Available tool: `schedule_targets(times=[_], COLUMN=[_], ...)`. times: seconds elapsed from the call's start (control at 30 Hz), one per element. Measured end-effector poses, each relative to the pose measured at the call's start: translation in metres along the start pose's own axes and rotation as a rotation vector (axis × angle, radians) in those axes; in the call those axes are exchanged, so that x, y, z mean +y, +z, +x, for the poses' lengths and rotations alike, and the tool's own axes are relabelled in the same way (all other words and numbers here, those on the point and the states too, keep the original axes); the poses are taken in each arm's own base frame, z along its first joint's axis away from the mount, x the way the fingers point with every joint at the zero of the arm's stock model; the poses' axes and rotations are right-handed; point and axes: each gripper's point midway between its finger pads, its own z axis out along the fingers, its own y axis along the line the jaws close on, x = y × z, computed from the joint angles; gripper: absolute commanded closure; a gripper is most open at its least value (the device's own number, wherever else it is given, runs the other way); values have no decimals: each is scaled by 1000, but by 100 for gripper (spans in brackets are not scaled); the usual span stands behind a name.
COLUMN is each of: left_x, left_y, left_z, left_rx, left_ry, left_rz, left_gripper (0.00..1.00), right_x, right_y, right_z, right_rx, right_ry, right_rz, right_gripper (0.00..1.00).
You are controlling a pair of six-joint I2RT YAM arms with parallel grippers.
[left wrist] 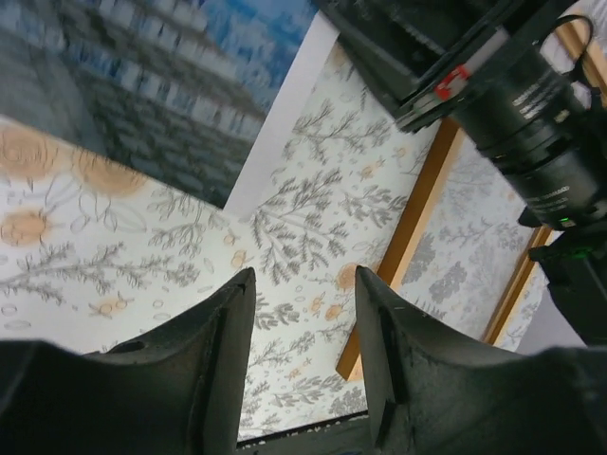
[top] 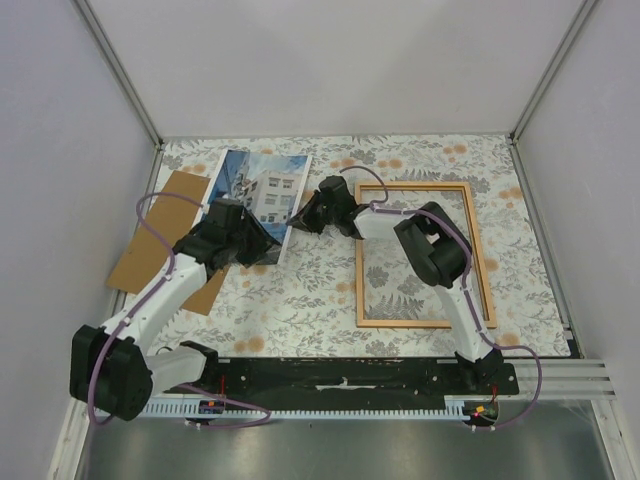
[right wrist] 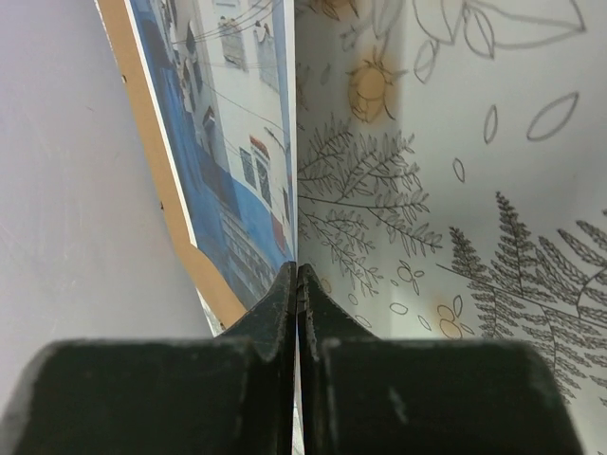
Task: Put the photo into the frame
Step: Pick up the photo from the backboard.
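The photo (top: 262, 190), a print of blue-and-white buildings, lies at the back left, partly over the brown backing board (top: 160, 230). My right gripper (top: 305, 215) is shut on the photo's right edge; in the right wrist view its jaws (right wrist: 297, 270) pinch the print (right wrist: 223, 142) edge-on. My left gripper (top: 268, 245) is open and empty at the photo's near edge, its fingers (left wrist: 228, 332) over the floral table with the photo (left wrist: 142, 95) ahead of them. The orange-brown wooden frame (top: 425, 322) lies flat to the right, and also shows in the left wrist view (left wrist: 417, 218).
The table has a floral cover (top: 300, 290). The backing board shows under the photo in the right wrist view (right wrist: 205, 281). The right arm's body (left wrist: 531, 123) shows close in the left wrist view. Grey walls enclose the table on three sides.
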Motion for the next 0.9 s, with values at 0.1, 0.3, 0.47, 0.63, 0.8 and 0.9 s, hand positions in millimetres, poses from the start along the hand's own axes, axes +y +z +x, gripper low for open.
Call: schedule_targets(times=[0.1, 0.3, 0.47, 0.63, 0.8, 0.9], left_x=[-20, -64, -98, -103, -93, -90], left_y=[-3, -9, -14, -10, -4, 3], left_z=[-24, -48, -37, -14, -2, 0], left_rx=[-52, -142, -186, -182, -164, -164], left_ry=[109, 384, 588, 750, 864, 923], left_rz=[-12, -100, -159, -253, -351, -410], left_gripper=[45, 46, 48, 48, 49, 49], right_x=[2, 7, 23, 33, 35, 34], right_y=[-2, -19, -32, -47, -56, -61], right_z=[-5, -7, -13, -18, -19, -18], right_rx=[-4, 8, 14, 24, 36, 45], right_ry=[-40, -98, -127, -131, -124, -120], right_rz=[12, 47, 43, 54, 68, 85], right_gripper=[100, 100, 100, 100, 100, 100])
